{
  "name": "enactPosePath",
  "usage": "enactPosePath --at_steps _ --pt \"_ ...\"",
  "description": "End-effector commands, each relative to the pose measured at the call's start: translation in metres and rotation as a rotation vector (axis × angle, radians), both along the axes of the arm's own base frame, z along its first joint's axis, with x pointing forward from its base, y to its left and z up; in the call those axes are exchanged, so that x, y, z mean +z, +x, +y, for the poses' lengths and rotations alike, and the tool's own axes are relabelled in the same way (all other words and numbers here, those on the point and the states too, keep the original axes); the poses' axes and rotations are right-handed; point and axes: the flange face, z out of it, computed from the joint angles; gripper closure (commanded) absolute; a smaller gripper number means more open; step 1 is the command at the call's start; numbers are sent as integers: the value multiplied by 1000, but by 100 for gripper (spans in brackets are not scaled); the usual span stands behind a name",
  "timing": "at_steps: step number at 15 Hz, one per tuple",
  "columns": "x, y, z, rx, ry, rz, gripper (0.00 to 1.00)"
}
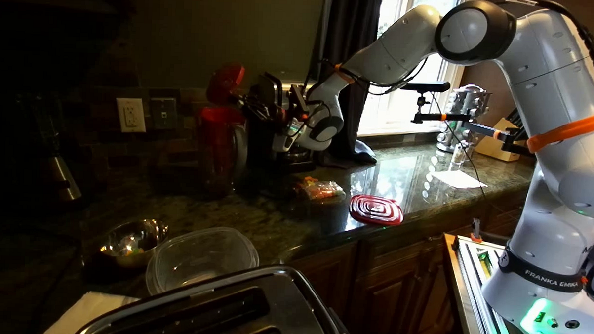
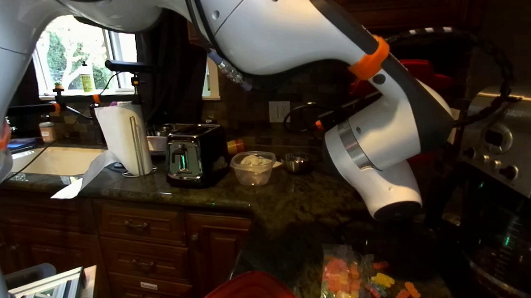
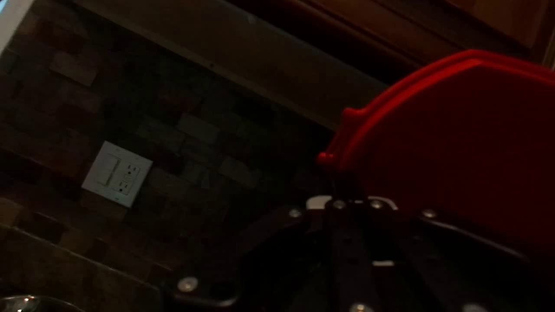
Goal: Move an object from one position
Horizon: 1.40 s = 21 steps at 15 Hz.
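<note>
I have the gripper's [image 3: 347, 187] fingers clamped on the red lid [image 3: 455, 151], which juts toward two o'clock in the wrist view; probably mid-carry, next calling for a steady lowering.

wrist view | red piece [image 3: 464, 143]: cut off at right edge

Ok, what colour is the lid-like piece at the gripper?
The piece is red, clearest in the wrist view.

My arm [image 1: 400, 39] gleams white and rounded, orange straps [image 2: 371, 58] blazing, black cables [image 2: 506, 72] looping; I read FRANKA EMIKA on the dark base band [image 1: 542, 275], green light [image 1: 534, 311] glowing, and my gripper [image 3: 353, 193] is black, dotted with silver screws [image 3: 187, 284].
</note>
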Motion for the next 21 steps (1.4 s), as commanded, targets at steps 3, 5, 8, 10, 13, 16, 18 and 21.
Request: enactPosePath --at_steps 3,5,8,10,13,16,18,21 --pt "-12 -8 11 153 67 11 100" --pt "-12 -6 15 209 104 -5 100" --pt "-14 -4 14 239 190 -15 100" --pt "-17 1 13 215 250 29 100" --pt "-16 -1 19 172 182 45 98" --pt "-22 7 17 166 249 69 100" --pt "-22 9 18 169 290 62 100" --pt "-26 11 16 127 332 75 100"
